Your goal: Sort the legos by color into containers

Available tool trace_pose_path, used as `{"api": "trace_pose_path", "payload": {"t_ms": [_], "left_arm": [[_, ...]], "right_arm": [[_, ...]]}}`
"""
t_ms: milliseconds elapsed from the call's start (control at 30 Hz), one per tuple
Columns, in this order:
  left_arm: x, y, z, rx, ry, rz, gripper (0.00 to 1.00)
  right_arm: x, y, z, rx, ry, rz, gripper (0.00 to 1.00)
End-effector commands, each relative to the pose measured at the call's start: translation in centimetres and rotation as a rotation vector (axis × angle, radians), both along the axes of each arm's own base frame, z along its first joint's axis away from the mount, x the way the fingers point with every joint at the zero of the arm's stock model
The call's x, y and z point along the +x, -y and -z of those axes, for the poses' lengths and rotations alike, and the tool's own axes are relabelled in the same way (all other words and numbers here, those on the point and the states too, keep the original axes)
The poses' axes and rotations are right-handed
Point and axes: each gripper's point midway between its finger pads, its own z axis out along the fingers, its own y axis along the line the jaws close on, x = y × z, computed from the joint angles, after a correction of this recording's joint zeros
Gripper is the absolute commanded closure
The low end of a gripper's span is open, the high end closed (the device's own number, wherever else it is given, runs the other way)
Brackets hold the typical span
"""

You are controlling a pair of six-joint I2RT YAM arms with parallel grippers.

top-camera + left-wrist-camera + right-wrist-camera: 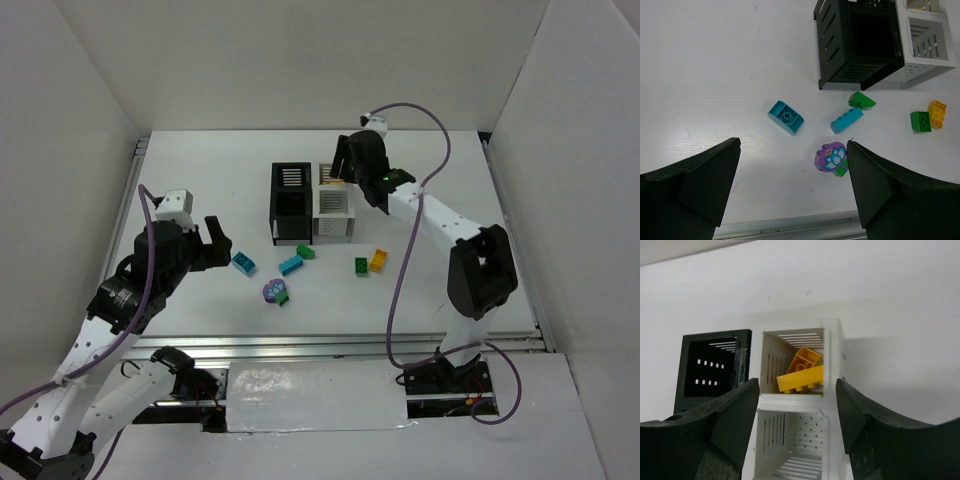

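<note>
The left gripper [793,142] hangs over the near left of the white table [180,170], jaws spread as wide as they go, holding nothing. Nearest the arms lies a round purple piece [830,157] printed with a pale blue flower, a bit of green showing under its edge. Just beyond sit a teal brick [786,116] with a sloped end, its long axis running from far left to near right, and a slim teal bar [846,120] slanting the other way, from near left to far right. A green wedge [861,100] lies just off the near corner of the black boxes [290,200]. To the right, a square green brick [361,266] and a yellow brick [378,260] sit side by side, studs up.

Farther back the four open-top boxes form a tight square, black pair on the left, white pair [335,210] on the right, all with slatted walls. The right gripper [796,385] hovers above the far white box [832,340], jaws parted and gripping nothing; two yellow bricks [800,372] lie tilted inside it, one leaning on the other.

A metal rail [300,345] edges the table's near side; plain white walls [300,60] close it in.
</note>
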Motion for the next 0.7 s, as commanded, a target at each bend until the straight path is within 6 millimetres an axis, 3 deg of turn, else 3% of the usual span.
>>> {"api": "trace_pose_path", "payload": {"t_ms": [0, 33, 67, 133, 167, 300, 467, 667], "left_arm": [[0.5, -0.9, -0.5, 0.014, 0.018, -0.054, 0.00], [0.6, -1.1, -0.2, 0.023, 0.004, -0.070, 0.00], [0.7, -1.5, 0.1, 0.033, -0.010, -0.098, 0.00], [0.8, -2.0, 0.2, 0.043, -0.021, -0.128, 0.00], [0.7, -2.4, 0.3, 0.048, -0.024, -0.150, 0.00], [0.6, -2.7, 0.0, 0.043, -0.011, -0.169, 0.00], [0.6, -2.5, 0.1, 0.038, -0.015, -0.160, 0.00], [0.7, -2.3, 0.2, 0.038, -0.021, -0.149, 0.00]], "right_arm": [[-2.6, 4.4, -3.8, 0.005, -0.029, 0.220, 0.30], [-3.3, 5.1, -3.6, 0.020, -0.053, 0.267, 0.27], [-4.9, 6.5, -1.4, -0.026, -0.136, 0.309, 0.24], [-6.5, 8.1, 0.3, -0.049, -0.190, 0.360, 0.22], [-8.3, 9.0, 1.9, -0.056, -0.232, 0.387, 0.21], [-12.5, 9.8, 6.2, -0.040, -0.339, 0.363, 0.21], [-14.5, 10.6, 8.6, -0.042, -0.398, 0.365, 0.24], [-15.0, 9.6, 10.8, -0.016, -0.460, 0.302, 0.27]]}}
